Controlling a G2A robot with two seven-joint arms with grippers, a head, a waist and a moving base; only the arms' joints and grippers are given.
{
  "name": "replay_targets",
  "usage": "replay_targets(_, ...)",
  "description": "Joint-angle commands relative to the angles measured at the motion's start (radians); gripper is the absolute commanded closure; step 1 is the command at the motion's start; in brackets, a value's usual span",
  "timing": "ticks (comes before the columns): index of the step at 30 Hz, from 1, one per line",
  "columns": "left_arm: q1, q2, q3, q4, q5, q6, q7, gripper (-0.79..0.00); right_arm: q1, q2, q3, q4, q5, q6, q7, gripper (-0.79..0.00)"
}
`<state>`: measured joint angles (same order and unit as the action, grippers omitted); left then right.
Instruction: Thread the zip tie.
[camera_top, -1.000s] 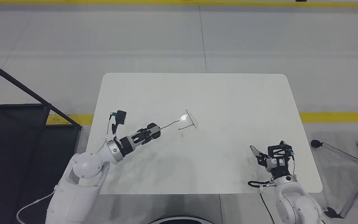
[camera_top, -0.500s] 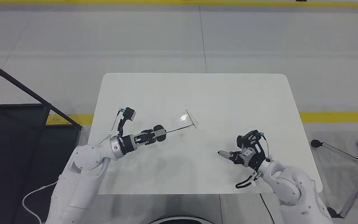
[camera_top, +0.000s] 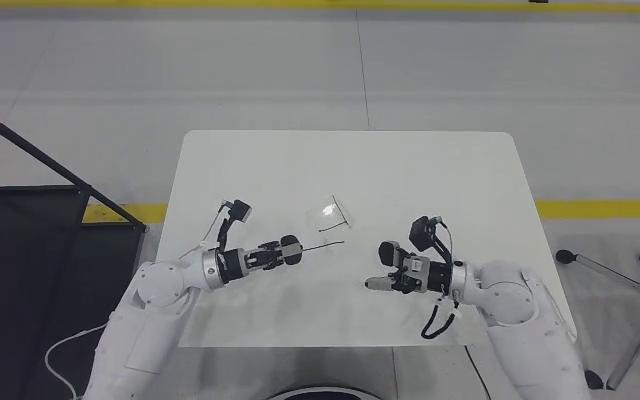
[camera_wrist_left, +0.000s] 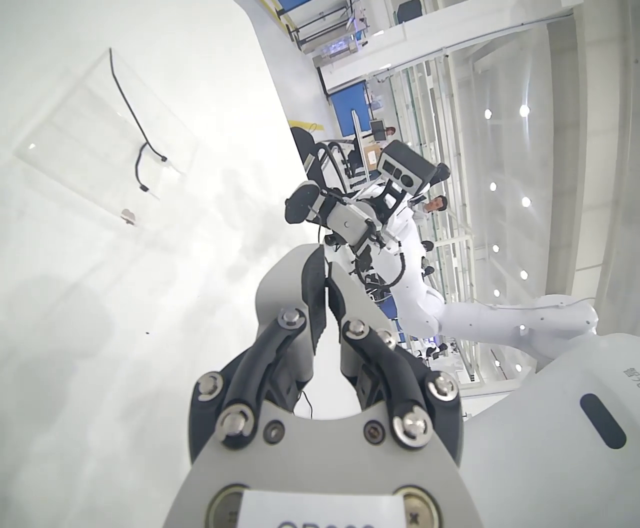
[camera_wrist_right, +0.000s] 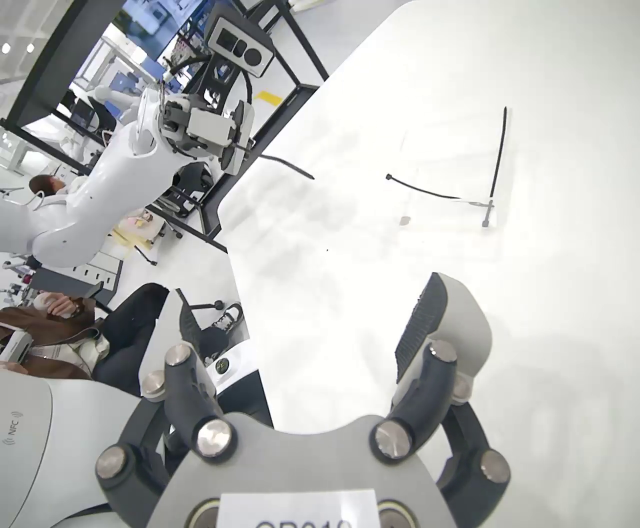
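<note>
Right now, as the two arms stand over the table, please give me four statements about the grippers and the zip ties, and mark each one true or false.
1. The left gripper is shut on a thin black plastic zip tie. True.
2. The right gripper grips a tie too. False: it is open and empty.
3. A second black zip tie lies on a transparent plastic sheet on the white table. True.
4. The two grippers touch. False: bare table separates them.

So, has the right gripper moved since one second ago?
Yes: the right gripper went from the near right corner of the table toward its middle.
</note>
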<state>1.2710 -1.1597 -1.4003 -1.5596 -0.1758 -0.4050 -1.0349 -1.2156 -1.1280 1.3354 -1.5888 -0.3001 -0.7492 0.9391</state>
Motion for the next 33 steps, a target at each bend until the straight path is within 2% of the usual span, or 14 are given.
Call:
replay_targets(1, 0.000, 0.000, 0.000, 0.000, 0.000, 0.000, 0.000, 0.000, -0.001, 0.000, 0.001, -0.001, -0.003, 0.001, -0.014, -0.785)
replay_targets(11, 0.006, 0.001, 0.013, -0.012, -0.009, -0.003, 0.012, 0.000, 0.004, 0.000, -0.022, 0.010, 0.031, 0.010, -0.028, -0.785)
replay_targets(13, 0.003, 0.001, 0.021, -0.010, -0.017, -0.022, 0.003, 0.000, 0.019, 0.000, -0.045, 0.035, 0.107, 0.008, -0.009, -0.785)
replay_targets(18, -0.011, 0.005, 0.034, 0.018, -0.077, -0.070, -0.045, 0.000, 0.126, 0.000, -0.109, 0.182, 0.401, 0.021, 0.153, -0.785)
replay_targets(26, -0.032, 0.009, 0.062, 0.042, -0.079, -0.095, -0.073, 0.000, 0.268, 0.005, -0.270, 0.287, 0.687, 0.119, 0.251, -0.785)
replay_targets(27, -0.035, 0.010, 0.066, 0.044, -0.077, -0.096, -0.071, 0.000, 0.279, 0.008, -0.287, 0.291, 0.708, 0.124, 0.256, -0.760)
replay_targets(30, -0.039, 0.011, 0.073, 0.047, -0.076, -0.099, -0.066, 0.000, 0.307, 0.018, -0.331, 0.301, 0.747, 0.135, 0.267, -0.542)
replay_targets(32, -0.041, 0.013, 0.076, 0.049, -0.077, -0.102, -0.064, 0.000, 0.323, 0.024, -0.359, 0.309, 0.762, 0.141, 0.273, -0.443)
replay_targets(33, -0.041, 0.013, 0.077, 0.049, -0.078, -0.102, -0.063, 0.000, 0.331, 0.027, -0.371, 0.315, 0.769, 0.144, 0.276, -0.428)
